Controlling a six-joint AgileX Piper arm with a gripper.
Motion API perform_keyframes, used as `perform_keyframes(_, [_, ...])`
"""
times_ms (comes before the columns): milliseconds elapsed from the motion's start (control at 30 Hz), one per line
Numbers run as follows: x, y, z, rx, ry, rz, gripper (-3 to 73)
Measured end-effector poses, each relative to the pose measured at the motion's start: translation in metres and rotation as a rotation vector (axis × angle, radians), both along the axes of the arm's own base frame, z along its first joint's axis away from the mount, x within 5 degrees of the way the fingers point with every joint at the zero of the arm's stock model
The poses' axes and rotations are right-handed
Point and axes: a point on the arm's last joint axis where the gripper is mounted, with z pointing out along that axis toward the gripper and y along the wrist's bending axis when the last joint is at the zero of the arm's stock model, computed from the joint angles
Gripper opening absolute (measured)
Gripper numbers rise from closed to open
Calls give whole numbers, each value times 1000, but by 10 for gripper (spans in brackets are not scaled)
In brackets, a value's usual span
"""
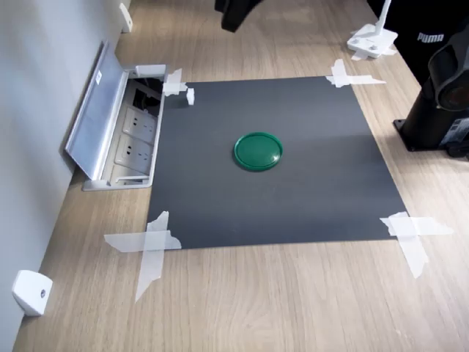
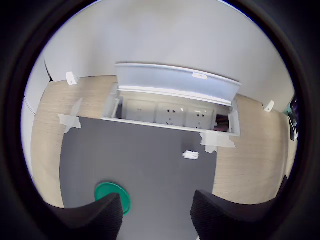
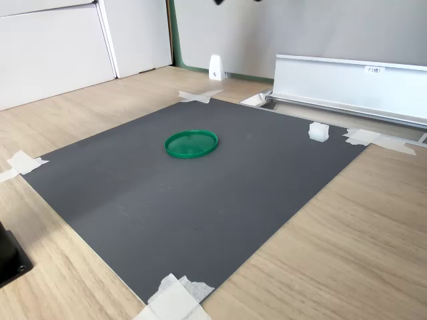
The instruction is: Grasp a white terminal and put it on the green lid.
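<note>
The green lid (image 1: 258, 152) (image 3: 191, 143) (image 2: 114, 196) lies flat near the middle of a black mat (image 1: 293, 205). The white terminal (image 1: 190, 95) (image 3: 318, 131) (image 2: 190, 155) sits on the mat's corner beside a tape cross, close to the socket box. My gripper (image 2: 157, 220) hangs high above the mat, open, with nothing between its dark fingers (image 2: 95, 220). In the first exterior view only its dark tip (image 1: 233, 22) shows at the top edge. The terminal is well ahead of the fingers, and the lid lies near one finger.
A recessed socket box (image 1: 121, 132) (image 3: 347, 83) with its metal flap raised borders the mat. White tape (image 1: 150, 246) holds the mat's corners. A larger white block (image 1: 31, 292) sits by the wall. The black arm base (image 1: 440, 95) and a white stand (image 1: 372, 40) are at the first exterior view's right.
</note>
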Motion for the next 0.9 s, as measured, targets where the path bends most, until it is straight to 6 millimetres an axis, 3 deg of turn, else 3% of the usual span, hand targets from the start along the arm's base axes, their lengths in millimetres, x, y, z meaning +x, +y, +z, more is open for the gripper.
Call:
perform_keyframes(333, [42,-18,8,-6,64,12,584])
perform_keyframes(900, [94,-41,-77,-36,217,-2,583])
